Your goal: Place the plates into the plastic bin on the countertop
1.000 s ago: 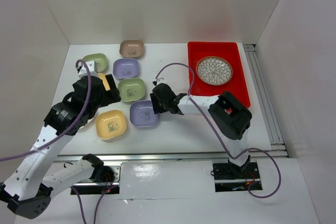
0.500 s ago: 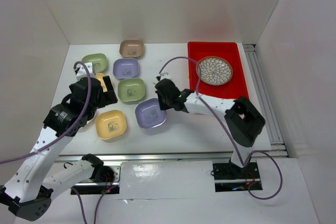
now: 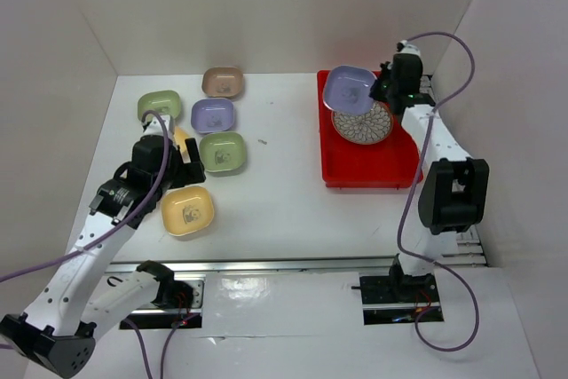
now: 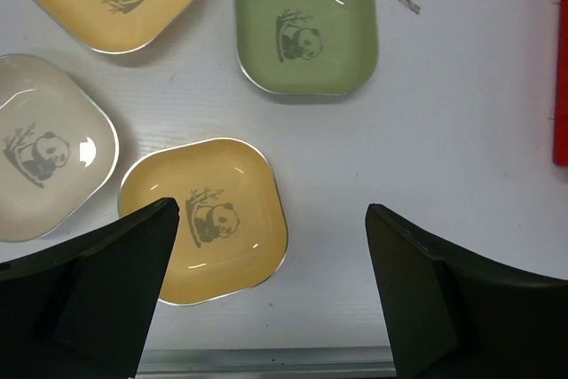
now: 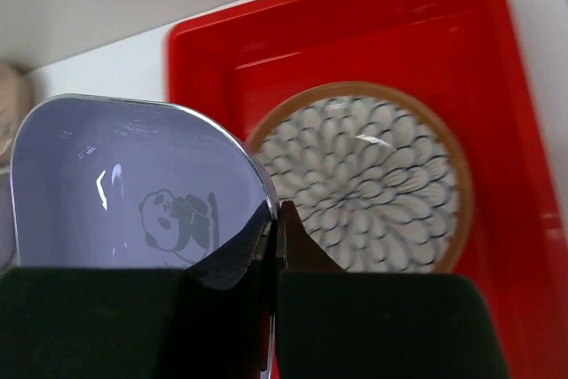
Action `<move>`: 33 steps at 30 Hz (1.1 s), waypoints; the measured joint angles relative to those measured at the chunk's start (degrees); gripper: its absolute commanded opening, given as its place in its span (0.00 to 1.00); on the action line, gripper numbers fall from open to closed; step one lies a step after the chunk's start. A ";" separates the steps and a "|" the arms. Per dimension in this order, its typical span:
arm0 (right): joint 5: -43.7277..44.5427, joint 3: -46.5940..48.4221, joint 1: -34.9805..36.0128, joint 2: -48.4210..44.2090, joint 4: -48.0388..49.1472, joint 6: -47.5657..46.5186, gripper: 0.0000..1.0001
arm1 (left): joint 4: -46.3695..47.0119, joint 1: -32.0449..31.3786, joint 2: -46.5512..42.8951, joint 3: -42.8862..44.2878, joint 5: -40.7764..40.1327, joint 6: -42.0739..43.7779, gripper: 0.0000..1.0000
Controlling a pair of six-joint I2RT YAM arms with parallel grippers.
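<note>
Right pincer (image 5: pixel 275 219) clamps lilac dish (image 5: pixel 133 184) over red bin (image 5: pixel 497 86) — left pincer (image 4: pixel 271 210) gapes empty above yellow dish (image 4: pixel 204 219)

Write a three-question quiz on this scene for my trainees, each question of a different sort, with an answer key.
1. True or false: the round petal-pattern plate lies outside the red bin.
2. What does the right gripper hold? A nothing; B a lilac dish; C the round petal-pattern plate.
3. Fill in: the left gripper hovers above a yellow dish with its jaws ___.
Key: 1 false, it lies inside the bin; 2 B, clamped by its rim above the bin; 3 open.
</note>
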 measured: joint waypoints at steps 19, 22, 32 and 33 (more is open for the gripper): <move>-6.58 2.99 -6.86 19.26 6.03 -1.84 0.88 | 3.76 1.62 -4.17 -1.53 10.14 3.02 1.00; -2.47 4.07 -4.63 17.27 5.44 -3.19 0.95 | 4.22 1.62 -4.48 -1.81 10.69 3.02 1.00; -1.64 3.78 19.37 8.15 5.81 -5.75 0.94 | 4.00 3.08 -5.44 -2.27 5.79 1.79 1.00; -2.47 3.78 22.86 8.11 5.95 -5.68 0.93 | 3.50 3.50 -5.49 -2.25 3.76 1.05 1.00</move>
